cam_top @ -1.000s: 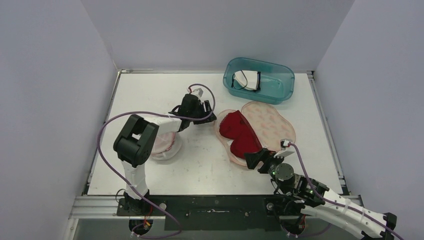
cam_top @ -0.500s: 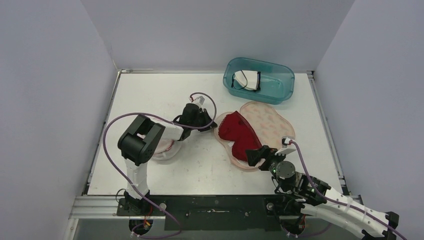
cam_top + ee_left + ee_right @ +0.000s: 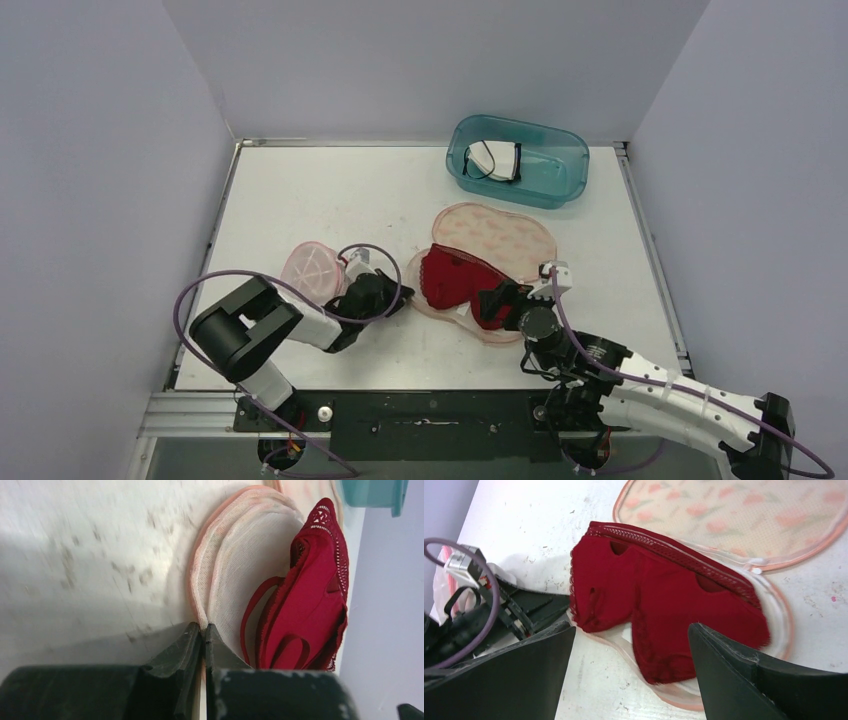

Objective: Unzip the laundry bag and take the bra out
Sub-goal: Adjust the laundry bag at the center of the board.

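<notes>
The red bra (image 3: 452, 279) lies in the opened laundry bag (image 3: 497, 231), near the middle of the white table (image 3: 300, 190) and toward its near edge. The bag is spread open like a clamshell. Its flower-printed mesh flap is folded back toward the far side, and the bra rests on the near half, with cups and straps exposed. In the right wrist view the bra (image 3: 664, 600) covers most of that half, and the flap of the bag (image 3: 744, 515) lies flat beyond it.

The left gripper (image 3: 398, 297) sits low at the bag's left edge. In its own camera the left gripper (image 3: 202, 630) has its jaws pressed together on the pink-trimmed rim of the bag (image 3: 235, 570), with the bra (image 3: 310, 605) just beyond.

The right gripper (image 3: 497, 303) hangs at the bra's near right side with jaws spread wide, holding nothing.

A pink mesh pouch (image 3: 312, 268) lies just left of the left arm's wrist. A teal tub (image 3: 560, 185) at the far right holds a white and black garment (image 3: 492, 160).
</notes>
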`<action>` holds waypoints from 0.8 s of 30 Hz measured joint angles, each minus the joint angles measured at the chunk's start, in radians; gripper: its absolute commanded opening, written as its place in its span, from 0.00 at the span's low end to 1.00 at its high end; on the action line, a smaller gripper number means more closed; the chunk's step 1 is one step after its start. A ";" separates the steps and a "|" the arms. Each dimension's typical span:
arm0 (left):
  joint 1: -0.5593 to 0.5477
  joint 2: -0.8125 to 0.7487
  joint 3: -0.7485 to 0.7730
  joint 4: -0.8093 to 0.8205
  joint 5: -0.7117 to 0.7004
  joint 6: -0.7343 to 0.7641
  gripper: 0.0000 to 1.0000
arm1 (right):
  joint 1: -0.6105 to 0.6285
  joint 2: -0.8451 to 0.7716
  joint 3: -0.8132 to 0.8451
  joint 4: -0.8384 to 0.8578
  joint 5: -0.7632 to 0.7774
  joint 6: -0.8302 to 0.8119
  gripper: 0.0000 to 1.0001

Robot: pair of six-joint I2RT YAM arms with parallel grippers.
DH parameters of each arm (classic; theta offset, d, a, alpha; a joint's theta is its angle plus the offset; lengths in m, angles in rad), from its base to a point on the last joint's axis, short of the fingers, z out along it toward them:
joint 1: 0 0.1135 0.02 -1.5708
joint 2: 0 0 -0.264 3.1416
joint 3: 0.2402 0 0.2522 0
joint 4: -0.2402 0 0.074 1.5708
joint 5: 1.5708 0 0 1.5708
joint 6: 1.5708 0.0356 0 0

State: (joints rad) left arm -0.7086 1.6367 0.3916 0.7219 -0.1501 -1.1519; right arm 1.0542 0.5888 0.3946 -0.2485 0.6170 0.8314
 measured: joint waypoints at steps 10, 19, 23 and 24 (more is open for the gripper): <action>-0.180 -0.097 0.018 -0.139 -0.280 -0.126 0.00 | -0.025 0.059 0.019 0.057 -0.023 -0.018 0.88; 0.008 0.023 0.393 -0.388 -0.141 0.170 0.00 | -0.072 0.080 0.069 0.045 -0.050 -0.109 0.88; 0.080 0.126 0.568 -0.518 -0.084 0.328 0.00 | -0.087 0.081 0.071 0.027 -0.050 -0.142 0.88; 0.094 0.152 0.608 -0.558 -0.080 0.375 0.00 | -0.093 0.084 0.071 0.025 -0.050 -0.150 0.88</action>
State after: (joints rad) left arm -0.6147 1.7885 1.0000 0.1642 -0.2306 -0.7773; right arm 0.9611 0.6724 0.4656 -0.2237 0.5667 0.6819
